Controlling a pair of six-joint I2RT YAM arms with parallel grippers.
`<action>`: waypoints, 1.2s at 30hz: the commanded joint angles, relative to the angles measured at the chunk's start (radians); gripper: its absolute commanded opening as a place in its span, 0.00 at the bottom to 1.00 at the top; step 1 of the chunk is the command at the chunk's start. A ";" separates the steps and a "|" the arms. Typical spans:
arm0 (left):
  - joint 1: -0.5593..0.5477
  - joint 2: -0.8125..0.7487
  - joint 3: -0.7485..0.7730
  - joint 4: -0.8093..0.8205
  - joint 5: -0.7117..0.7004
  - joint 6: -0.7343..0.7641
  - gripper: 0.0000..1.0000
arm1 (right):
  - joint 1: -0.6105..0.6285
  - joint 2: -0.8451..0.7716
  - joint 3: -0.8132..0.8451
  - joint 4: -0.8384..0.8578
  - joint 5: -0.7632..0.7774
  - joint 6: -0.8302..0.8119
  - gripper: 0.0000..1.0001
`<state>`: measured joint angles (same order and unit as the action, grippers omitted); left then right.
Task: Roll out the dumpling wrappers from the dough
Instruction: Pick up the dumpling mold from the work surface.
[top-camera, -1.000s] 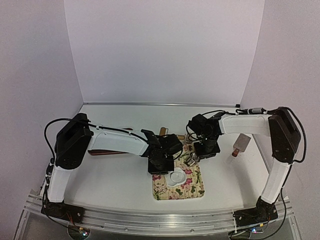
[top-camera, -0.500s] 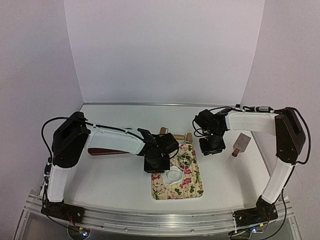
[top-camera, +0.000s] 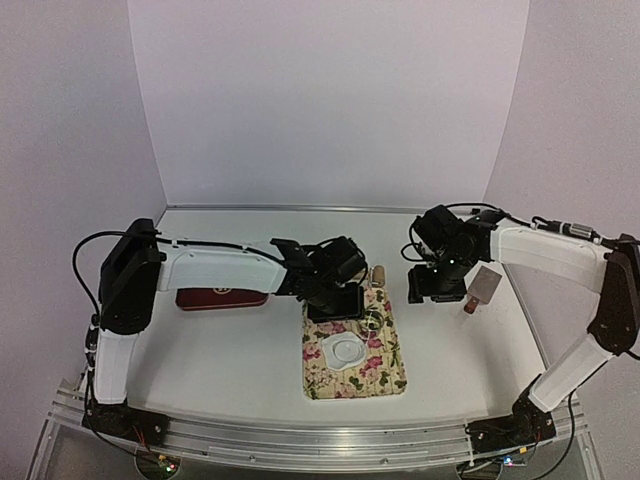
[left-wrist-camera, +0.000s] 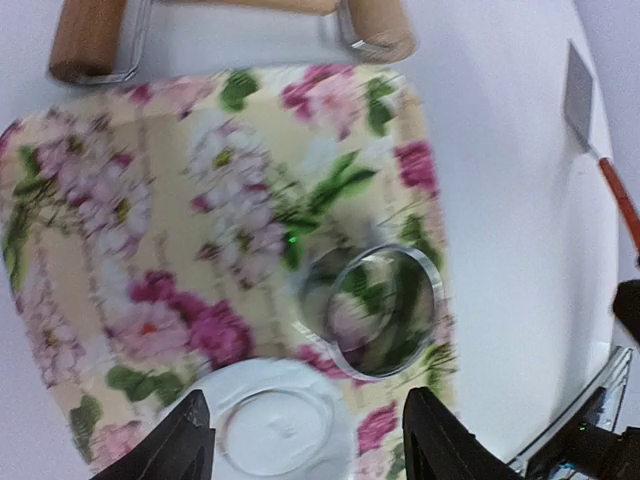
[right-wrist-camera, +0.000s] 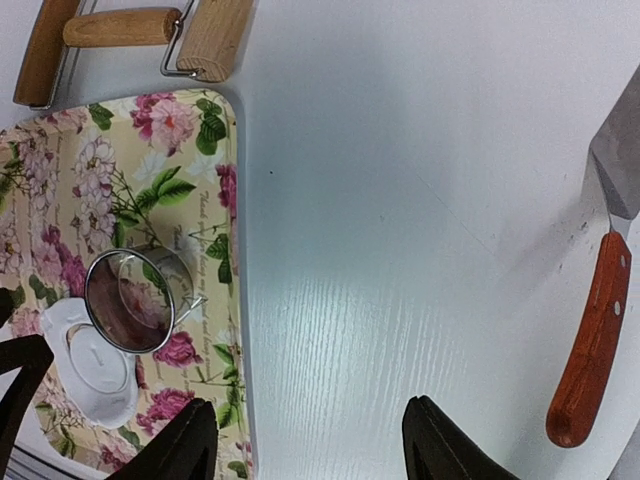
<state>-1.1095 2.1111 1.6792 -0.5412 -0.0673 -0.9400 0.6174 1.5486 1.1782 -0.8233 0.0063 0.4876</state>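
Note:
The dough (left-wrist-camera: 335, 400) lies as a flattened white sheet on the floral mat (left-wrist-camera: 150, 200). A round cut line in its middle outlines one dumpling wrapper (left-wrist-camera: 270, 425), which sits inside the sheet. In the top view the dough (top-camera: 347, 350) is at the mat's centre. A shiny metal ring cutter (left-wrist-camera: 375, 315) stands on the mat beside the dough, also in the right wrist view (right-wrist-camera: 135, 300). My left gripper (left-wrist-camera: 310, 445) hovers open above the dough's edge, holding nothing. My right gripper (right-wrist-camera: 312, 450) is open over bare table to the right of the mat (right-wrist-camera: 225, 250).
A wooden-handled roller (top-camera: 375, 272) lies just beyond the mat's far edge. A scraper with a red-brown handle (right-wrist-camera: 595, 340) rests on the table at the right. A dark red flat object (top-camera: 220, 298) lies under the left arm.
Both grippers have opened. The left one rose and drew back toward the mat's far side. The right one swung right, off the mat. The ring cutter stayed on the mat.

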 joint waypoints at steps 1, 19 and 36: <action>0.005 0.090 0.150 0.017 0.026 0.054 0.64 | -0.022 -0.064 -0.035 -0.021 0.001 0.023 0.52; 0.027 0.291 0.359 -0.181 -0.001 0.029 0.34 | -0.064 -0.107 -0.034 -0.046 -0.044 -0.022 0.53; 0.030 -0.217 -0.152 -0.105 -0.152 -0.204 0.00 | -0.066 -0.056 -0.053 0.028 -0.223 -0.096 0.62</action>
<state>-1.0851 2.0997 1.6649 -0.6610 -0.1706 -1.0177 0.5549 1.4890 1.1359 -0.8420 -0.1299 0.4199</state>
